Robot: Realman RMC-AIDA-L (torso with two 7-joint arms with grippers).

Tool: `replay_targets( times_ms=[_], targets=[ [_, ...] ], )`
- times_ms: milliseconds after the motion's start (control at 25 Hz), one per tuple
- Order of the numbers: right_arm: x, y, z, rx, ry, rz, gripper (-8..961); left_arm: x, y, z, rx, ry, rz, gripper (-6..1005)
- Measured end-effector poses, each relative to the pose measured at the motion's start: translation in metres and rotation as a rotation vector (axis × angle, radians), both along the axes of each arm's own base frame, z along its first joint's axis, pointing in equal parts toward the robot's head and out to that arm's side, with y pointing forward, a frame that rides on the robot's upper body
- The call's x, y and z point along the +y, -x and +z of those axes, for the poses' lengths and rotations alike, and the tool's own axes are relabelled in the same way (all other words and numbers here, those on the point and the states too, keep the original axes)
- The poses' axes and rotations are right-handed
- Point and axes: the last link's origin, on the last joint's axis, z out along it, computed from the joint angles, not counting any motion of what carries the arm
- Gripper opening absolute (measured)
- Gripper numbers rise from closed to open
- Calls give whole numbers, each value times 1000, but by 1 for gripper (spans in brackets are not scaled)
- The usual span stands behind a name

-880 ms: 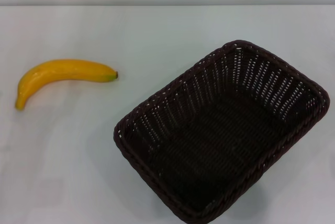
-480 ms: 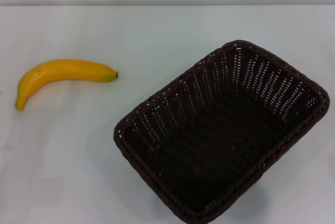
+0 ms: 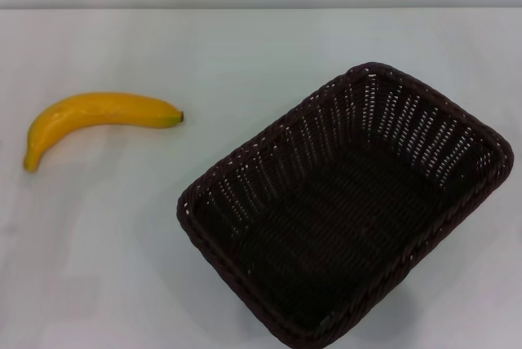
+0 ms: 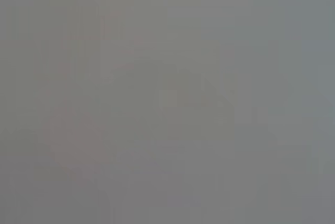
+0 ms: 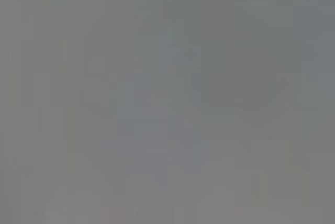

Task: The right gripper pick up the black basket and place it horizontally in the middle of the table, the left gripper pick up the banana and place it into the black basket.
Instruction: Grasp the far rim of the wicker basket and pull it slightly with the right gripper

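Head view: basket is sitting empty on the near right of the white bench, turned at an angle to the bench edge, its near corner running out at the frame's bottom. Banana is lying farther back on the left, well apart from it. Neither claw is showing in any view, so can't tell claw state. Both wrist views are showing plain grey.
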Motion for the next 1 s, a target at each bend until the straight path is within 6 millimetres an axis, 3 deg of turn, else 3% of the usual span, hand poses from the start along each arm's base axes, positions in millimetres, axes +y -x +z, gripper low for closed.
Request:
replay_targets(
  times_ms=[320, 600, 840, 1000],
  targets=[
    [23, 36, 51, -21, 289, 36, 840, -3, 1, -1, -5, 2, 6, 879],
    [55, 100, 75, -145, 598, 2, 840, -5, 2, -3, -7, 4, 12, 877],
    [80, 166, 74, -227, 868, 22, 840, -6, 2, -4, -5, 12, 9, 875],
    [97, 195, 58, -315, 1013, -80, 839, -6, 1, -6, -1, 26, 4, 874]
  ],
)
